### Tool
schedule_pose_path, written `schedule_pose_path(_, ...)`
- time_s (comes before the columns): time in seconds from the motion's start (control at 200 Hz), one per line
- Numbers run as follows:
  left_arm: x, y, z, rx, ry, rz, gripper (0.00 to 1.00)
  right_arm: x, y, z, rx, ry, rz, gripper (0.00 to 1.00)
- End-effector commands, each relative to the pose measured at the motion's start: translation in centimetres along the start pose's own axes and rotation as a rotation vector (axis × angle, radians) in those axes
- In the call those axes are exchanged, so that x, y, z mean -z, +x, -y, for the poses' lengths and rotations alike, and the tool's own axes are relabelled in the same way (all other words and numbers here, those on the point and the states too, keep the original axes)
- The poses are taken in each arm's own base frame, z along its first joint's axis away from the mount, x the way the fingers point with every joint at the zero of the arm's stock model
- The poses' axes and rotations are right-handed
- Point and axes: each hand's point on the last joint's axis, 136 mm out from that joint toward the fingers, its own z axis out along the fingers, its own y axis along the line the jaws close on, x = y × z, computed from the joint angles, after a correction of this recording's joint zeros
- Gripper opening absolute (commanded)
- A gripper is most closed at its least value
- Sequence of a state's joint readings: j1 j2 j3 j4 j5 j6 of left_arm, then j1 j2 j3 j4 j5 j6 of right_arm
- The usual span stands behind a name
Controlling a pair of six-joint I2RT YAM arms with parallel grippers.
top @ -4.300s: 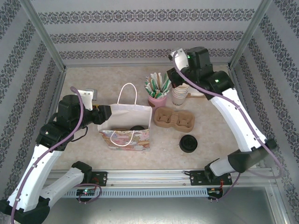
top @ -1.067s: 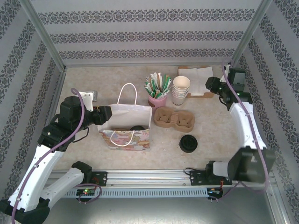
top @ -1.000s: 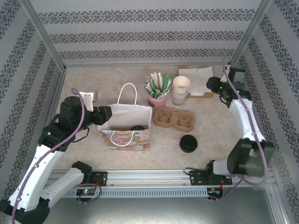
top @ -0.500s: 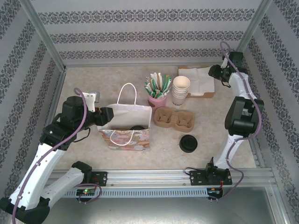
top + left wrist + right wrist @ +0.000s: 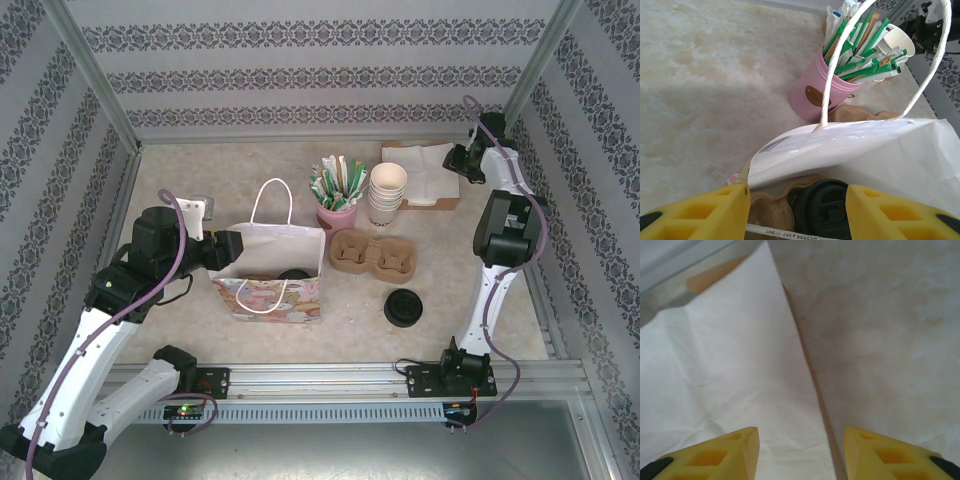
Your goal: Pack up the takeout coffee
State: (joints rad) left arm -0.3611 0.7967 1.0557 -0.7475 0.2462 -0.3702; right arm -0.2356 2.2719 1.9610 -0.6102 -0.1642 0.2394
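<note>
Both approx half-open, empty: left tool [image 5: 797, 200], right tool [image 5: 801, 440]; takeout coffee [image 5: 822, 210] in bag [image 5: 865, 150], just below left.

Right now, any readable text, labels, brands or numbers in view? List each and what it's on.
No text can be quoted.
Tiny dark print on a white strip at the paper bag mouth, left wrist view: too small and blurred to read.
Brown oval label on the pink cup: no legible lettering.
Green and white sachets in that cup: any print is too small to read.
</note>
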Motion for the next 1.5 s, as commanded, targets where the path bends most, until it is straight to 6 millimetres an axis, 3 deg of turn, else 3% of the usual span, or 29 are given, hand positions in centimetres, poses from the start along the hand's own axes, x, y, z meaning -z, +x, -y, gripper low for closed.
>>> schedule_pose_path(0.0,0.0,0.5,0.0,-0.023,-0.003,-0.014,0.54,0.3,-0.7,0.6,0.0,0.047,0.01,0.48)
schedule_pose_path(0.29,-0.2,0.8,-0.1,-0.017,-0.002,-0.018,0.54,-0.1,-0.2,-0.6,0.147,0.132,0.005,0.44)
schedule_pose_path(0.525,0.2,1.0,-0.4,-0.016,-0.015,-0.013,0.54,-0.4,-0.2,0.2,0.151,0.181,-0.007,0.46)
schedule_pose_path(0.654,0.2,1.0,-0.4,-0.009,-0.014,-0.011,0.54,-0.3,-0.2,-0.5,0.147,0.138,-0.021,0.45)
schedule_pose_path(0.809,0.0,1.0,-0.4,-0.004,-0.013,-0.013,0.54,0.2,-0.1,-1.8,0.032,0.108,0.003,0.43)
schedule_pose_path(1.009,0.1,1.1,-0.3,-0.005,-0.012,-0.019,0.54,0.3,0.3,-1.3,-0.126,0.158,0.072,0.45)
schedule_pose_path(1.244,0.2,1.2,-0.4,0.0,-0.012,-0.017,0.54,0.6,0.1,-1.6,-0.143,0.162,0.103,0.47)
schedule_pose_path(1.494,0.1,1.2,-0.3,0.003,-0.008,-0.017,0.54,0.9,0.0,-1.7,-0.107,0.192,0.117,0.33)
